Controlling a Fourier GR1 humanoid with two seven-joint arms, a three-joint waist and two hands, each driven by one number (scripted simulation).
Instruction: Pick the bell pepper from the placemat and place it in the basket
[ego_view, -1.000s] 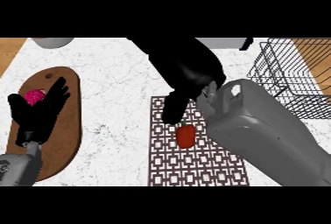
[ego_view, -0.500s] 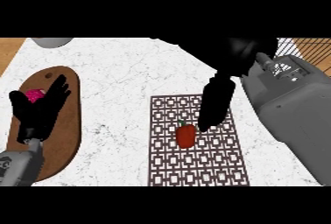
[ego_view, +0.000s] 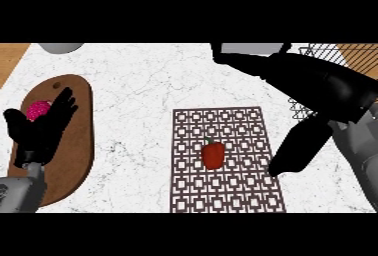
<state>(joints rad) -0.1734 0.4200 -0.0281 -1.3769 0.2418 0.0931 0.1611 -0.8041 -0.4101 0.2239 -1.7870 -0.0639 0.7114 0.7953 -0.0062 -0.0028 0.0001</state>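
My left hand (ego_view: 40, 131) is at the left side, low in the view, over a brown wooden board (ego_view: 74, 165). Its fingers (ego_view: 63, 102) are straight and released, pointing up, and they hold nothing. Behind this hand I see a small pink thing (ego_view: 37, 109) on the board; what it is I cannot tell.

In the middle lies the placemat (ego_view: 229, 190), dark with a pattern of white squares, flat on the white marble table (ego_view: 148, 85). The bell pepper (ego_view: 213, 154) is red and rests on the placemat, close to its centre, stem away from me.

My right hand (ego_view: 310, 90) is at the right side, above the mat's right edge. Its fingers (ego_view: 295, 152) are released and point left beyond the mat's far edge, apart from the pepper.

Farther, at the top right corner, is the wire basket (ego_view: 336, 50).
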